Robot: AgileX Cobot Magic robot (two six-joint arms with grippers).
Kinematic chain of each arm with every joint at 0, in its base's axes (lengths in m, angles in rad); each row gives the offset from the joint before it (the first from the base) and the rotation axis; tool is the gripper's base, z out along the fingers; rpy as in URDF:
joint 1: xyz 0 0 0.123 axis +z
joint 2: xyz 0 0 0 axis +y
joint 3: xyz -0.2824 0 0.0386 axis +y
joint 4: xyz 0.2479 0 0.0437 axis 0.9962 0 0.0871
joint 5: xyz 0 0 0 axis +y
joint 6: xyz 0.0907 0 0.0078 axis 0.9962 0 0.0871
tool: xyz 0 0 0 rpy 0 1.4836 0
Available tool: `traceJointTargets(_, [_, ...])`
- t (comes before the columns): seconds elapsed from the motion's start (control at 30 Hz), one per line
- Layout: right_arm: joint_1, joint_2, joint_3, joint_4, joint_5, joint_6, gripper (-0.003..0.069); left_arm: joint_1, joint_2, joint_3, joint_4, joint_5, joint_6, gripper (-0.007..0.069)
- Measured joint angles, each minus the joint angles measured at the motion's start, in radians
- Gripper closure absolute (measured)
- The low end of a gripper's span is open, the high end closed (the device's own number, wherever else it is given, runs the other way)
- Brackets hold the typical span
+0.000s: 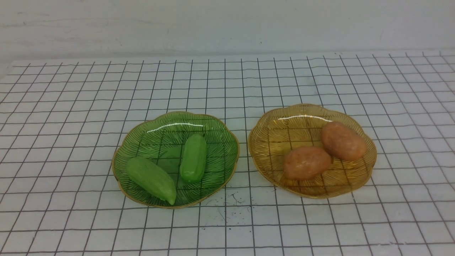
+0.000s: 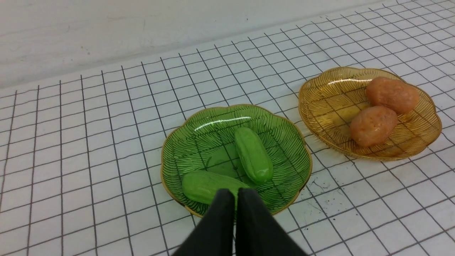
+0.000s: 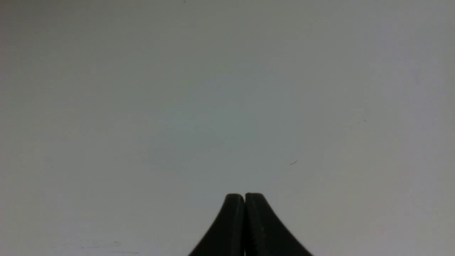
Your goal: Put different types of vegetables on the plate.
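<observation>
Two light-green cucumber-like vegetables (image 1: pixel 151 179) (image 1: pixel 193 158) lie in a green glass plate (image 1: pixel 220 131) left of centre. Two orange-brown potato-like vegetables (image 1: pixel 306 162) (image 1: pixel 343 140) lie in an amber glass plate (image 1: pixel 270 138) to its right. In the left wrist view my left gripper (image 2: pixel 235 193) is shut and empty, hanging above the near rim of the green plate (image 2: pixel 284 142), with one green piece (image 2: pixel 202 185) partly hidden behind its tips and the other (image 2: pixel 253 154) beyond. My right gripper (image 3: pixel 244 196) is shut and empty, facing a blank grey surface. Neither arm shows in the front view.
The plates stand on a white cloth with a black grid (image 1: pixel 71 124), wrinkled in places. Dark specks mark the cloth (image 1: pixel 231 202) between the plates near the front. A pale wall (image 1: pixel 227 25) runs behind the table.
</observation>
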Motion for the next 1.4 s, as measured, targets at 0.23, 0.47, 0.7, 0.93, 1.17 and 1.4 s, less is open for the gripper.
traceJointTargets(0.23, [0.000, 0.000, 0.000, 0.000, 0.000, 0.001, 0.0673, 0.000, -0.003, 0.021, -0.017, -0.032, 0.000, 0.0632])
traceJointTargets(0.47, [0.000, 0.000, 0.000, 0.000, 0.000, 0.001, 0.0673, 0.000, -0.003, 0.021, -0.017, -0.017, 0.000, 0.0632])
traceJointTargets(0.7, [0.000, 0.000, 0.000, -0.001, 0.000, 0.001, 0.0673, 0.000, -0.003, 0.021, -0.008, -0.017, 0.001, 0.0632])
traceJointTargets(0.93, [0.000, 0.000, 0.000, -0.001, 0.000, 0.001, 0.0673, 0.000, -0.006, 0.025, 0.030, -0.039, 0.001, 0.0632])
traceJointTargets(1.17, [0.000, 0.000, 0.000, -0.001, 0.000, 0.001, 0.0673, 0.046, -0.097, 0.182, 0.042, -0.205, 0.001, 0.0632])
traceJointTargets(1.4, [0.000, 0.000, 0.000, -0.001, 0.000, 0.001, 0.0673, 0.156, -0.224, 0.511, 0.039, -0.441, 0.001, 0.0632])
